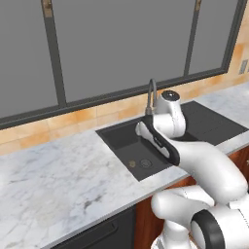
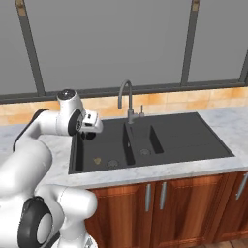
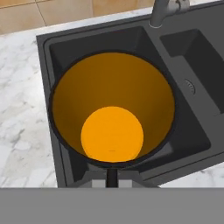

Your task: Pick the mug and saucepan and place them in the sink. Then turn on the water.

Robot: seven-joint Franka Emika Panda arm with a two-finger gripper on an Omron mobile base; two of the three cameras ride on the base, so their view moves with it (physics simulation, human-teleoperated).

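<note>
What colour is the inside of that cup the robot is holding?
Orange-yellow inside the mug, with a dark rim; the hand view shows it best.

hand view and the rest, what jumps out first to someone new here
In the hand view, the mug's glowing orange inside, ringed by its dark rim, looms over the sink. From the base views, the white arm bends over the dark basin set in white marble counter, with the pincer holding the mug above its left side, near the grey tap.

Matte dark sink (image 2: 169, 133) in veined white marble counter (image 1: 53, 180); glossy wood cabinets (image 2: 193, 203).
</note>
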